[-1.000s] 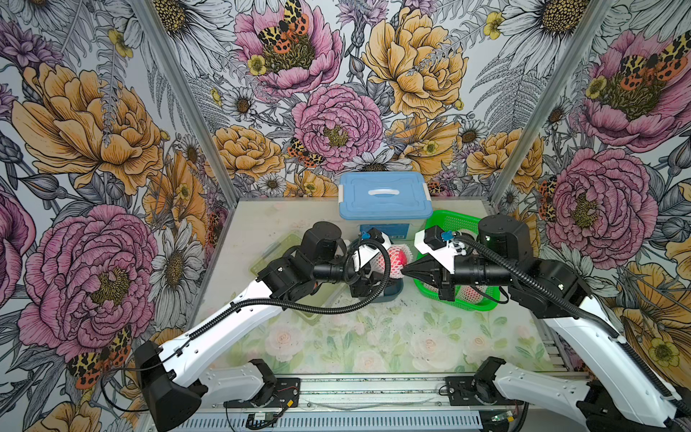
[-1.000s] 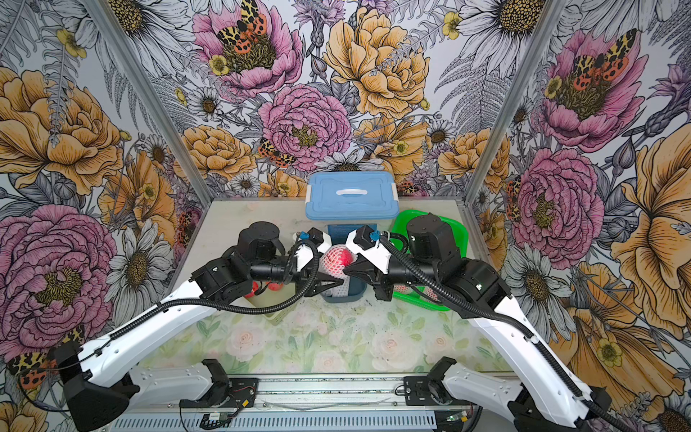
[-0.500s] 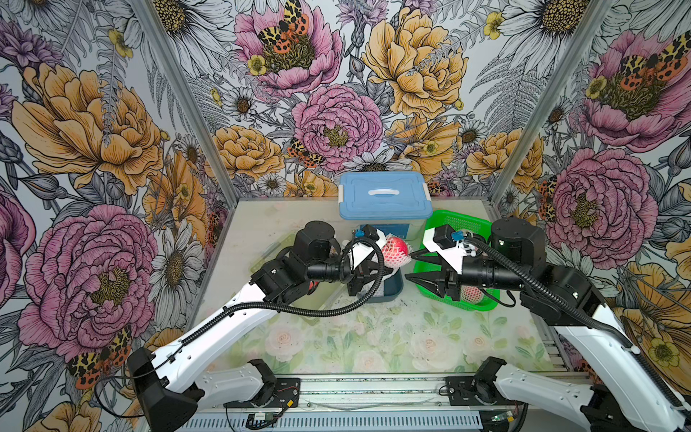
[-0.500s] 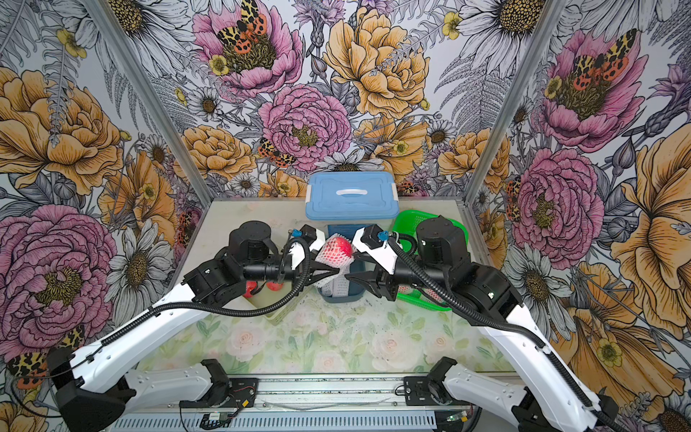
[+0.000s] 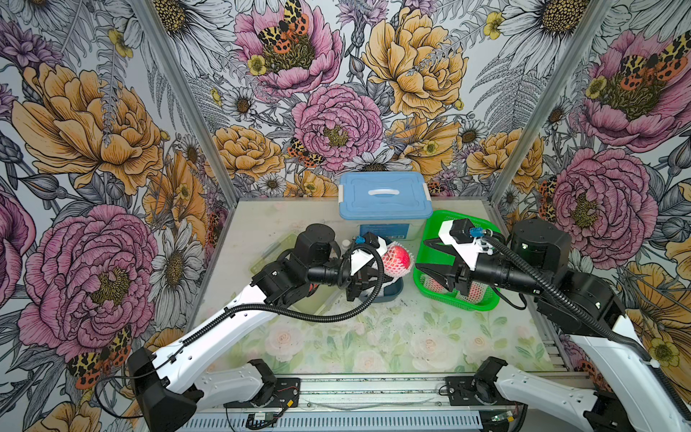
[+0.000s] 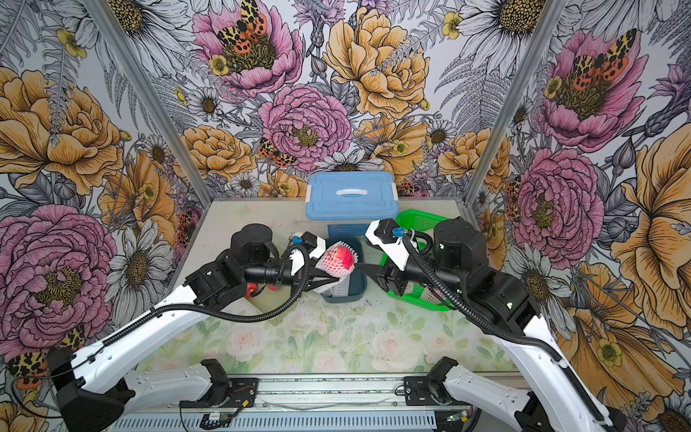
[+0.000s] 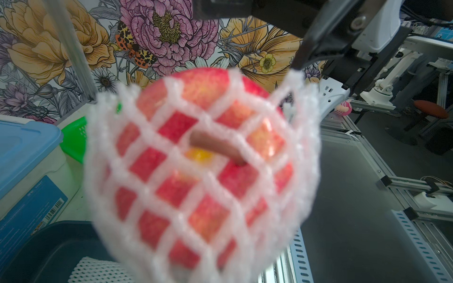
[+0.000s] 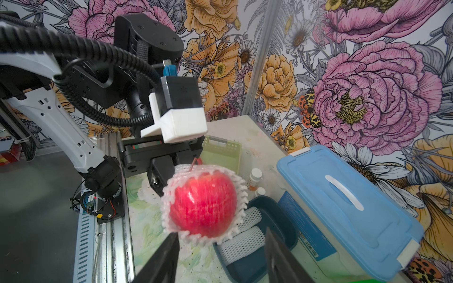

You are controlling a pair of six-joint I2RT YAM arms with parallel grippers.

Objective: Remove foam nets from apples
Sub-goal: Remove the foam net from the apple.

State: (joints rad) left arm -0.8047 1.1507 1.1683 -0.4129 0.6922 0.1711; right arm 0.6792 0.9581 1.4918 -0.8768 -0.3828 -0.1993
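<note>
Both top views: L claw (image 5: 374, 278) clamps foam net (image 5: 388, 263) round apple (image 5: 400, 256), above dark bin (image 5: 392, 293); R claw (image 5: 422, 254) at apple's 3 o'clock, agape.
L wrist: net meshes apple (image 7: 196, 159).
R wrist: R fingers (image 8: 161, 257) apart, apple (image 8: 203, 205) at 12.

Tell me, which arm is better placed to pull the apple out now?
Probably the right: the right hand is open and faces the bare end of the apple, while the left hand is shut on the foam net.

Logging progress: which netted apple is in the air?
The apple held by its net in the left gripper above the dark bin; the others lie in the green basket.
</note>
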